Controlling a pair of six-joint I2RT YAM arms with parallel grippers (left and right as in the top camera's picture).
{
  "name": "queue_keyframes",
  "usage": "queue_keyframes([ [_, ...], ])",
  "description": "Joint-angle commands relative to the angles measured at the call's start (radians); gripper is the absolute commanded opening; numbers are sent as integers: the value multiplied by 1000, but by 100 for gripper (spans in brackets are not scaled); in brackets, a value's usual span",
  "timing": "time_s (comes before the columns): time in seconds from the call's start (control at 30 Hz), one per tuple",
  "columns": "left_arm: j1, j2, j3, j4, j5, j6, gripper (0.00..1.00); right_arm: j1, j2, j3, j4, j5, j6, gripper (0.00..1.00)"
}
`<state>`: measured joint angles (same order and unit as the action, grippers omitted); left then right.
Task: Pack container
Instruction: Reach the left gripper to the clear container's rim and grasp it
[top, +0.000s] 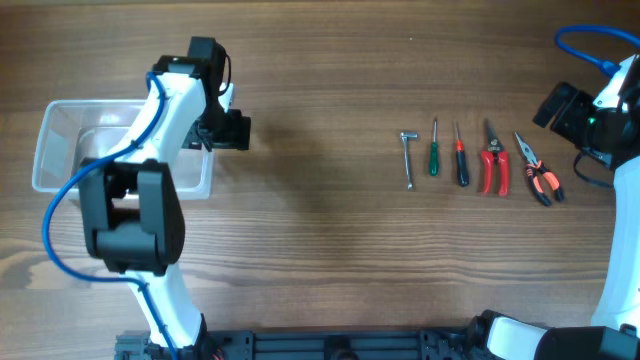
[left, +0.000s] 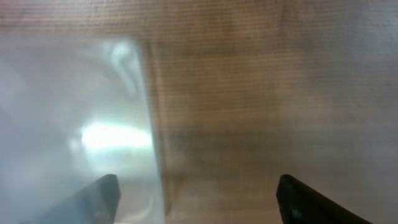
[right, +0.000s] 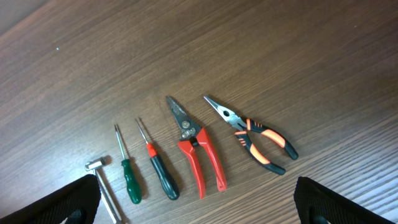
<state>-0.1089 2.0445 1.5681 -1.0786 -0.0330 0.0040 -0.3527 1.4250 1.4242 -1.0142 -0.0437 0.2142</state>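
The clear plastic container (top: 62, 135) sits at the table's left; nothing shows inside it. My left gripper (top: 213, 133) is open at its right wall. In the blurred left wrist view the left gripper (left: 199, 199) straddles that wall, with one finger seen through the container's plastic (left: 74, 112) and one outside. A silver socket wrench (top: 408, 158), green screwdriver (top: 434, 150), black screwdriver (top: 460, 158), red cutters (top: 492, 165) and orange-black pliers (top: 540, 178) lie in a row at right. My right gripper (top: 557, 106) is open and empty, hovering beyond the pliers.
The right wrist view shows the right gripper (right: 199, 202) above the row: wrench (right: 104, 183), green screwdriver (right: 128, 177), black screwdriver (right: 161, 173), red cutters (right: 199, 155), pliers (right: 260, 142). Bare wood lies between the container and the tools.
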Motion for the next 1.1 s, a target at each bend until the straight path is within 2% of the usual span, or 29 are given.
queue_keyframes([
  [0.0, 7, 16, 5, 50, -10, 21, 82, -2, 10, 20, -3, 25, -5, 100],
  [0.1, 11, 17, 5, 82, -10, 68, 75, -2, 10, 20, -3, 25, -5, 100],
  [0.23, 16, 17, 5, 93, -10, 68, 69, -2, 10, 20, -8, 30, -6, 100],
  [0.3, 17, 17, 5, 91, -10, 68, 55, -2, 10, 20, -13, 48, -6, 100],
  [0.33, 17, 17, 4, 90, -10, 68, 42, -2, 10, 20, -17, 68, -6, 100],
  [0.43, 17, 17, 3, 88, -11, 68, 33, -2, 10, 20, -24, 102, -6, 100],
  [0.6, 16, 17, 3, 88, -11, 67, 4, -2, 10, 20, -23, 104, -5, 100],
  [0.83, 14, 17, 3, 89, -14, 25, 4, -2, 10, 20, -23, 104, -5, 100],
  [1.07, -6, 16, 3, 78, -17, -167, 4, -2, 10, 20, -22, 104, -5, 100],
])
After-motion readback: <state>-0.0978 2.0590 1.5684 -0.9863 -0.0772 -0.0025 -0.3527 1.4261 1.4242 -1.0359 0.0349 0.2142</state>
